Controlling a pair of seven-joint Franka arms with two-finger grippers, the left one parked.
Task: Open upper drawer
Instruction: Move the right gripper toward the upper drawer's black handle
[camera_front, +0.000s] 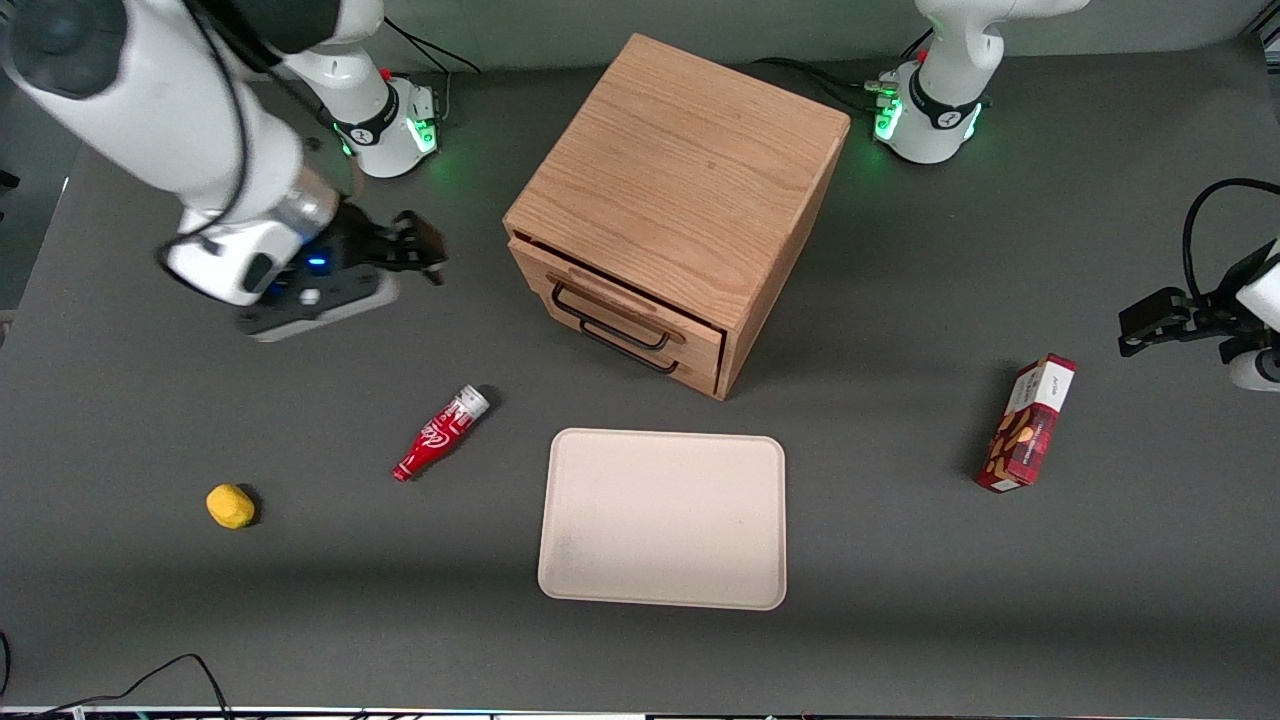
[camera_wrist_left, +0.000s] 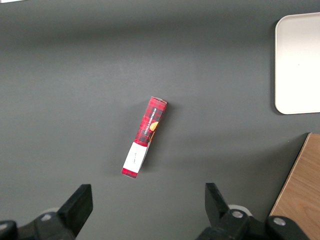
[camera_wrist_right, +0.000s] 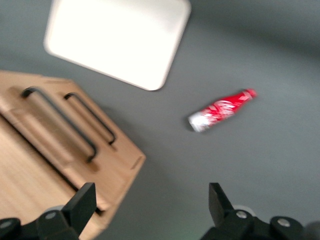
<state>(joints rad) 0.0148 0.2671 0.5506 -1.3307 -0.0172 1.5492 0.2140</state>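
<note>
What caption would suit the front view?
Open robot hand hovers beside the oak cabinet, upper drawer barely ajar, handle untouched.

The right arm reached in high from the working arm's end of the table, wrist tilted, forearm slanting down. Its gripper (camera_front: 425, 250) hung above the tabletop, touching nothing, its black fingers (camera_wrist_right: 82, 202) spread wide apart with only bare space between them, blue light glowing on the wrist housing.
</note>
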